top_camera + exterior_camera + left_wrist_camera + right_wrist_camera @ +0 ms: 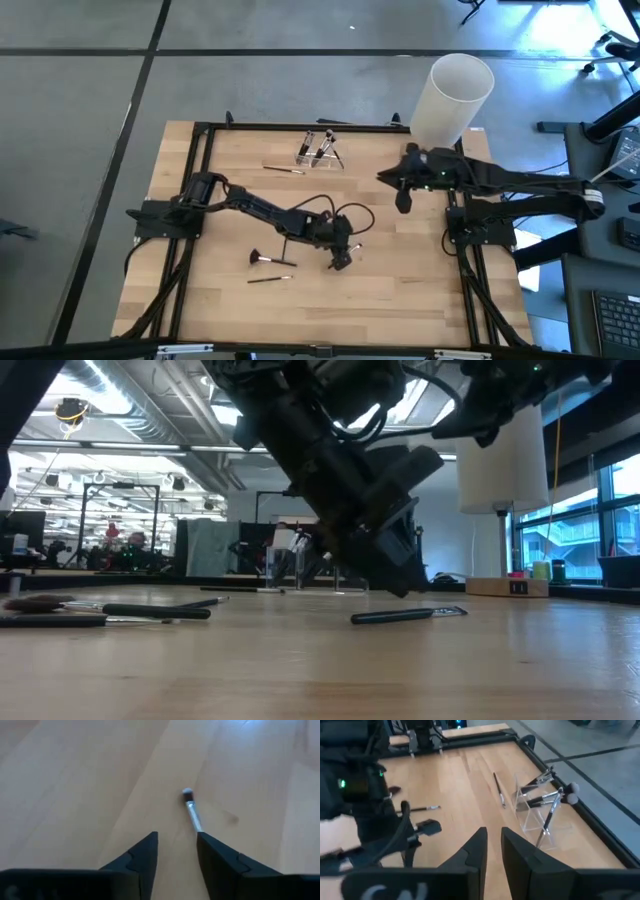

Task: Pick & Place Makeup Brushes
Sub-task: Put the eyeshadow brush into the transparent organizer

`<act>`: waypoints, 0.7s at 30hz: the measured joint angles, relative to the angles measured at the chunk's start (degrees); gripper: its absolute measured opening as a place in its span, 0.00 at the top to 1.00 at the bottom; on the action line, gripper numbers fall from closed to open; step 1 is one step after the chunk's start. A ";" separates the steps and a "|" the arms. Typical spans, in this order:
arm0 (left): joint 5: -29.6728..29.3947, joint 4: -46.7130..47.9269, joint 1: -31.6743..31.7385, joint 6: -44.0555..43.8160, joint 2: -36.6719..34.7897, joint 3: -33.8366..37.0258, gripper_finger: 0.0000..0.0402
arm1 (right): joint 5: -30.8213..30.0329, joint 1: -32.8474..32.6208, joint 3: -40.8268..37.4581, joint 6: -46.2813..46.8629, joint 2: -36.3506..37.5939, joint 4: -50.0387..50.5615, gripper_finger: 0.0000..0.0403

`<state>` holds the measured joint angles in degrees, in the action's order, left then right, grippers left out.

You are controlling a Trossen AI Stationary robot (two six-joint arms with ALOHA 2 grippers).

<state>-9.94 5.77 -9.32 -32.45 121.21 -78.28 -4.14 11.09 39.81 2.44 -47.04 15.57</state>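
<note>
My left gripper (342, 258) is at mid-table, slanting down and open, with bare wood between its fingers (177, 837). A thin makeup brush (191, 810) with a silvery ferrule lies flat on the table just beyond it. One finger (215, 855) hides the brush's handle end. The low view shows the same brush (400, 616) lying under the gripper (400, 575). My right gripper (403, 200) hangs raised at the right, open by a narrow gap and holding nothing (492, 835). A clear holder (540, 810) at the far side has several brushes leaning in it.
More brushes lie loose on the wood: one beside the holder (283, 170), a fan-shaped one (262, 259) and a thin one (270, 279) left of my left gripper. A tall white cylinder (452, 95) stands at the far right corner. A black frame (300, 127) edges the table.
</note>
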 joint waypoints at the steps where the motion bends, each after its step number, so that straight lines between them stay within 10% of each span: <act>1: 0.35 -0.27 0.12 -0.47 0.14 -0.06 0.66 | -0.57 0.00 0.00 -0.70 0.43 0.98 0.86; 8: 0.69 -0.09 -0.05 -2.18 0.34 -1.71 0.68 | -11.90 0.04 0.00 -2.91 2.29 4.28 0.86; 21: -5.00 7.15 -2.59 -2.81 0.80 -4.30 0.67 | -14.29 0.04 0.00 -4.46 2.57 4.74 0.86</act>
<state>-14.94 12.91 -11.90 -35.26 122.01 -82.58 -18.43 11.14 39.81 -2.02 -44.47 20.31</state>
